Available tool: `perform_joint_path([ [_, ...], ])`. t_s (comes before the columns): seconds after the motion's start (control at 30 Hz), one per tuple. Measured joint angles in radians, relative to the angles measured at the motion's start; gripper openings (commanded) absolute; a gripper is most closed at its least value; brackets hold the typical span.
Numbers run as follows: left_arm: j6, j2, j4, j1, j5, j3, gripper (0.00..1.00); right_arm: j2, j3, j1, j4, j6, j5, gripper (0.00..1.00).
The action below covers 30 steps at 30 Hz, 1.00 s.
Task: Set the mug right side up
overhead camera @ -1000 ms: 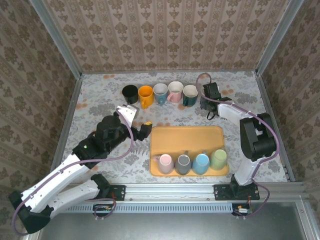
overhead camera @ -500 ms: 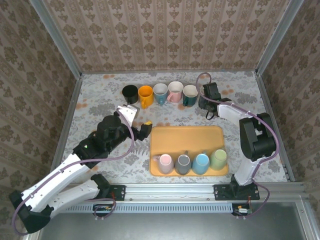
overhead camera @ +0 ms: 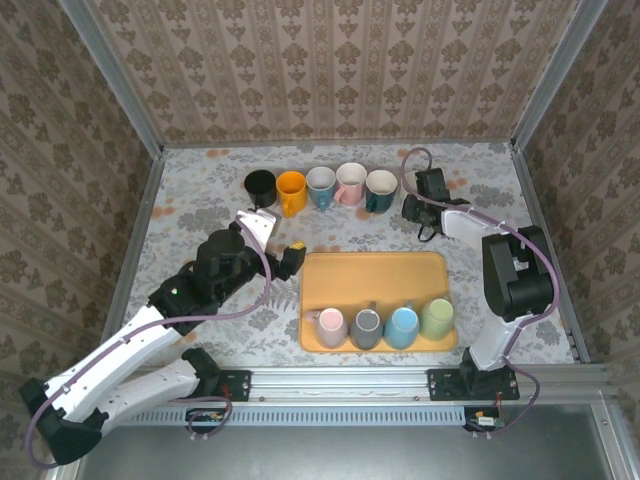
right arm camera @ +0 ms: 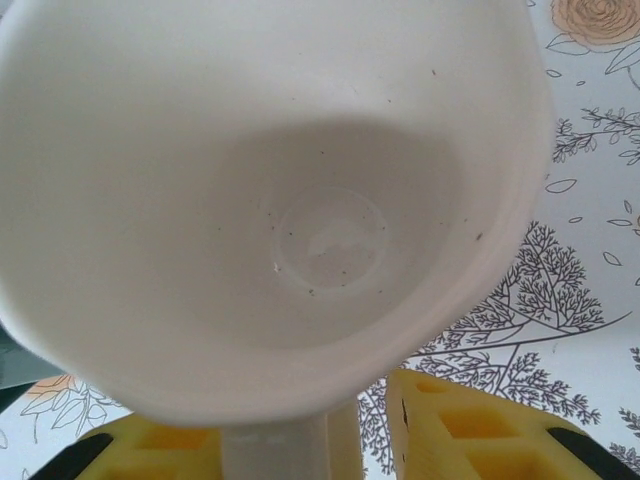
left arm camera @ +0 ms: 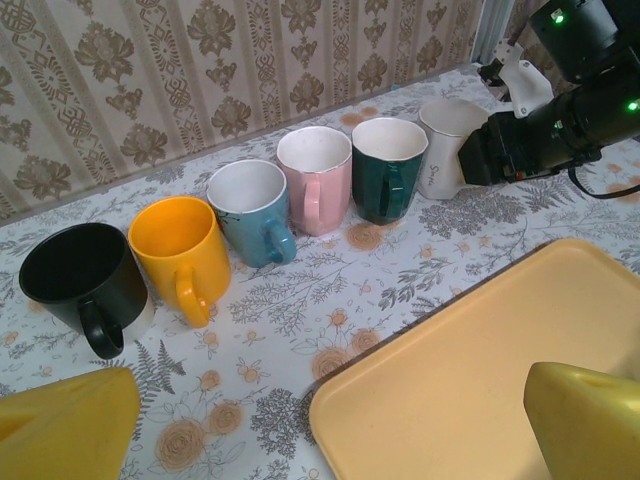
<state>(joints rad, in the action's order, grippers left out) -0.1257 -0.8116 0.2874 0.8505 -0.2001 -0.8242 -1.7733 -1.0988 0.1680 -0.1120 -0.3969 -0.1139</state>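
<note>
We see the white ceramic mug upright on the tabletop, right end of the mug row; its handle points into the right pincer, jaws parted astride it (left pincer gaping, well apart).

White mug overflows the right wrist view — rim cut off at top and left, handle blurred at the bottom edge. From the left wrist, the right gripper hides the mug's right side — the tray runs off-frame.
</note>
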Motion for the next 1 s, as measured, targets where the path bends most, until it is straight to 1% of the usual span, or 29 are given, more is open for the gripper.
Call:
perform_joint_path([
  [0.13,0.004,-0.005,-0.001,0.0,-0.005,0.0,1.0,-0.021,-0.032,-0.005,-0.011,0.0,0.041,0.37],
  [0.2,0.007,-0.008,-0.002,0.0,-0.007,0.0,1.0,-0.032,-0.048,-0.005,-0.011,0.0,0.051,0.39],
  [0.27,0.008,-0.008,-0.003,0.0,-0.008,0.0,1.0,-0.032,-0.05,-0.005,-0.01,-0.002,0.06,0.49],
  [0.33,0.011,-0.01,-0.003,0.0,-0.008,0.0,1.0,-0.032,-0.05,-0.005,-0.011,-0.007,0.063,0.63],
  [0.47,0.014,-0.016,-0.003,0.0,-0.008,0.004,1.0,-0.016,-0.043,-0.005,-0.014,-0.002,0.058,0.83],
  [0.53,0.015,-0.021,-0.003,0.0,-0.007,0.006,1.0,0.021,-0.019,-0.005,-0.019,0.004,0.055,0.97],
  [0.57,0.015,-0.023,-0.003,0.0,-0.007,0.006,1.0,0.04,-0.008,-0.005,-0.019,0.01,0.055,1.0],
  [0.87,0.02,-0.06,-0.001,0.0,0.005,0.006,1.0,0.273,0.049,-0.017,-0.033,0.004,0.065,1.0],
  [1.0,0.043,-0.066,0.006,0.0,0.052,0.006,1.0,0.432,0.186,-0.018,0.022,-0.039,0.068,1.0],
])
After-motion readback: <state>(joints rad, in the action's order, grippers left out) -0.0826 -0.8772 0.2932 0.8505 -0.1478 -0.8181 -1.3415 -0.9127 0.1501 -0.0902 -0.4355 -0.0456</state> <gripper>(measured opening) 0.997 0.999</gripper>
